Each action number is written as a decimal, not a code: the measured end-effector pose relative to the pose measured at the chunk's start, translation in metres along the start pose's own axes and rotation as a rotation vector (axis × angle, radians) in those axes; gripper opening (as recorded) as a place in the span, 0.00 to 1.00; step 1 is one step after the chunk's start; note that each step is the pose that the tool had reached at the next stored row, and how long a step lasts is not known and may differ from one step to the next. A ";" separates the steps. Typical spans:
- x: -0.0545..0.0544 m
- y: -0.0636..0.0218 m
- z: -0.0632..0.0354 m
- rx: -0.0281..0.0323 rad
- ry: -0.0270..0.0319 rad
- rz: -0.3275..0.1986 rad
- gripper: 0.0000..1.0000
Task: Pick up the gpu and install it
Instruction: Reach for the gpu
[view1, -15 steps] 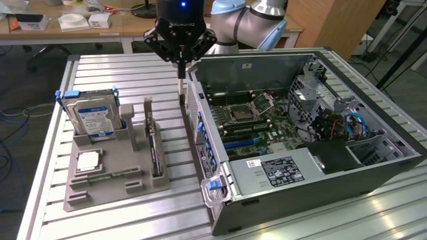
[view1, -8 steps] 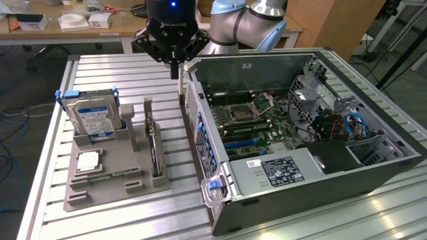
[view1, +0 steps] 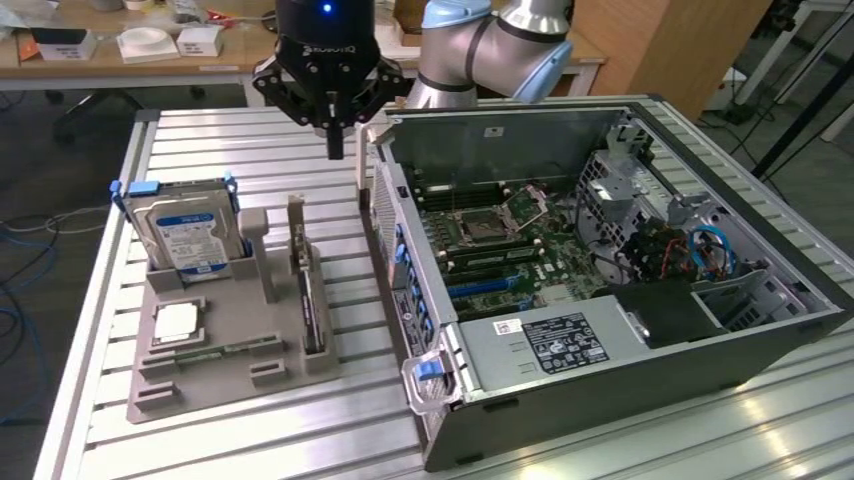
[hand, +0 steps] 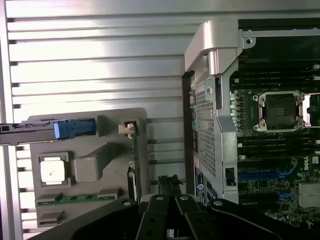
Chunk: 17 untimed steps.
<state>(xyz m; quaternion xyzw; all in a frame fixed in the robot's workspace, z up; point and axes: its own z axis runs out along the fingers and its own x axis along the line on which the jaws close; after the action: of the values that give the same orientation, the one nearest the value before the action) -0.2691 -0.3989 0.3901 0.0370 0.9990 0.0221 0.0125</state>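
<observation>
The ribbed aluminium table (view1: 200, 140) carries an open grey steel computer case (view1: 601, 420) with its green board exposed. At nine o'clock from the case in the exterior view sits a matte grey moulded tray (view1: 234, 300). The gpu (view1: 310, 310), a thin dark card with a silver end bracket, stands on edge in the tray's slot nearest the case. The black gripper (view1: 335, 148) hangs at twelve o'clock from the card, jaws pinched together and empty. A clean pick likely needs the jaws spread and squared across the card's thin top edge.

Gripper (view1: 334, 150) could perhaps pass between tray (view1: 267, 320) and case (view1: 601, 410) over bare table (view1: 358, 310)
</observation>
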 end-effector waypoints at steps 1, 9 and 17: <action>0.001 -0.0001 0.0000 -0.0001 0.0000 0.000 0.11; 0.014 -0.0010 -0.0003 -0.0001 0.0000 0.000 0.11; 0.027 -0.0020 -0.0005 -0.0001 0.0000 -0.001 0.11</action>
<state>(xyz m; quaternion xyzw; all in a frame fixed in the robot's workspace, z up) -0.2957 -0.3989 0.3898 0.0367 0.9990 0.0221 0.0125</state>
